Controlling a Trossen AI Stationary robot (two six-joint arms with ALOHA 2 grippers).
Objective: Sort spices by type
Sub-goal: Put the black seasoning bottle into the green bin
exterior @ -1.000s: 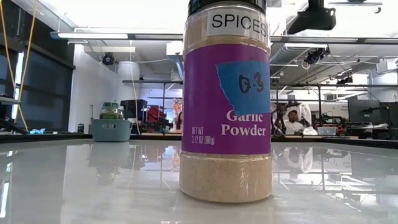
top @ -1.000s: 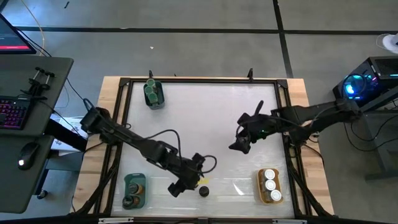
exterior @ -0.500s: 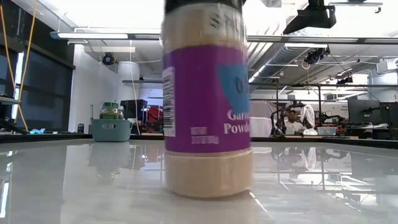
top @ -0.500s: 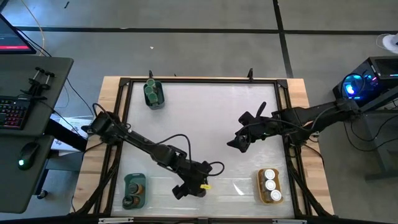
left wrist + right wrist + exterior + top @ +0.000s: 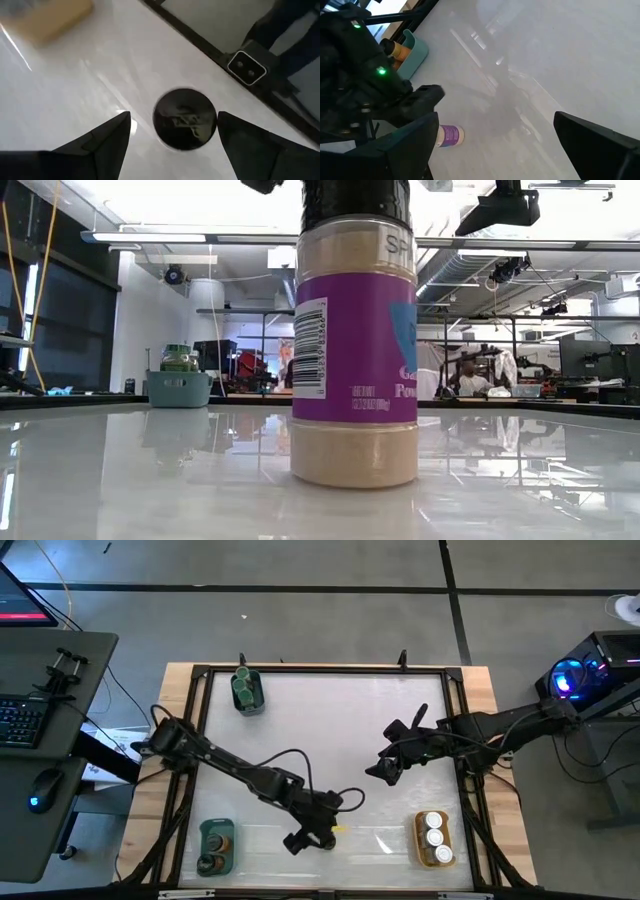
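1. The left hand [image 5: 312, 837] is low at the near edge of the table [image 5: 330, 730], directly above the garlic powder jar [image 5: 354, 350]. Its fingers [image 5: 100, 142] are spread, one on each side of the black lid [image 5: 185, 119], and they do not touch it yet.
2. Compared with a second ago, this hand has travelled to the right along the near edge and now covers the jar, which was still free beside it in the high view then.
3. The jar has also turned: in the low view the label with "Garlic Powder" faced the camera before, and now the barcode side is in front. So the hand has probably pushed the jar a little while it arrived.
4. For the task this means, I think, that the grasp of this last loose jar is about to begin; the closing is not yet done.
5. The right hand [image 5: 380, 772] waits over the middle right of the table, with its fingers apart and nothing between them.
6. Farther out, the teal tray [image 5: 247, 693] at the far left holds green-lid jars, the orange tray [image 5: 434, 839] at the near right holds white-lid jars, and another teal tray [image 5: 216, 846] at the near left holds dark-lid jars.
7. In the high view the jar is hidden under the left hand. The exact number of jars in the trays is hard to read.
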